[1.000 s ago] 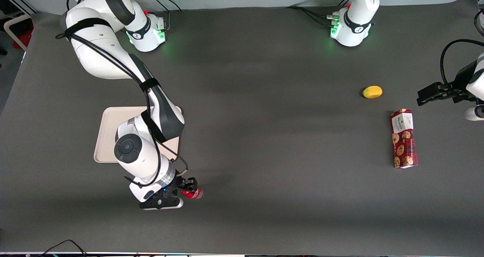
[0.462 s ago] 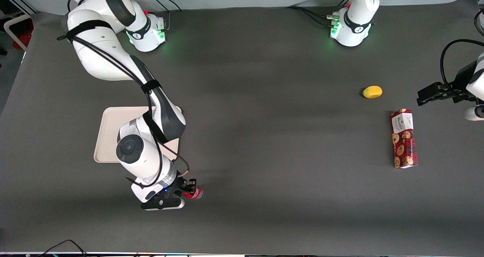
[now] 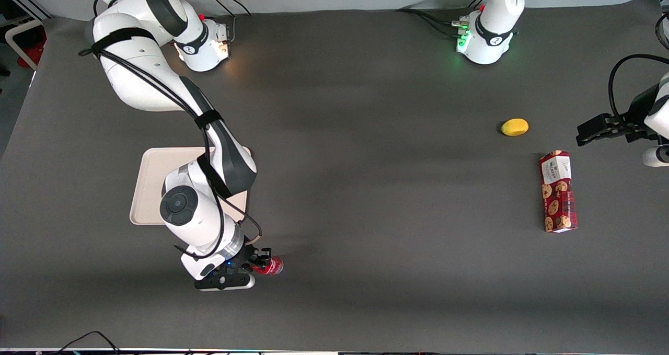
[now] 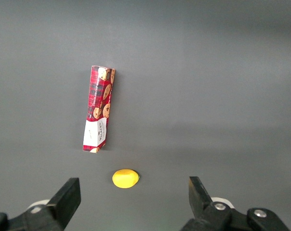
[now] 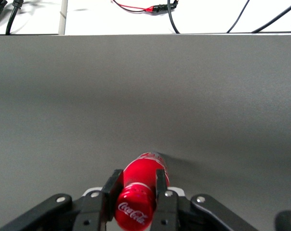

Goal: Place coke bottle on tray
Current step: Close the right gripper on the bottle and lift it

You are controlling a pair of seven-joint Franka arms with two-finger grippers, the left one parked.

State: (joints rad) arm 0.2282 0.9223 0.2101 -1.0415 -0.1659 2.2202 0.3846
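Note:
The coke bottle [image 3: 270, 266] is small and red, with a white logo on its cap end, and sits between my right gripper's fingers. The gripper [image 3: 256, 264] is low over the table, nearer to the front camera than the tray. In the right wrist view the gripper [image 5: 136, 190] is shut on the bottle [image 5: 141, 185], with one black finger [image 5: 112, 191] pressed against each side just below the cap. The pale beige tray [image 3: 150, 187] lies flat on the table, and my arm hides part of it.
A red cookie box [image 3: 558, 192] and a yellow lemon-like fruit [image 3: 514, 127] lie toward the parked arm's end of the table; both also show in the left wrist view, the box [image 4: 98, 108] and the fruit [image 4: 125, 178]. Cables lie off the table's front edge [image 5: 150, 8].
The gripper and bottle have shifted very slightly, with the bottle showing a little more past the fingers. The light on the working arm's base has turned from green to orange-white.

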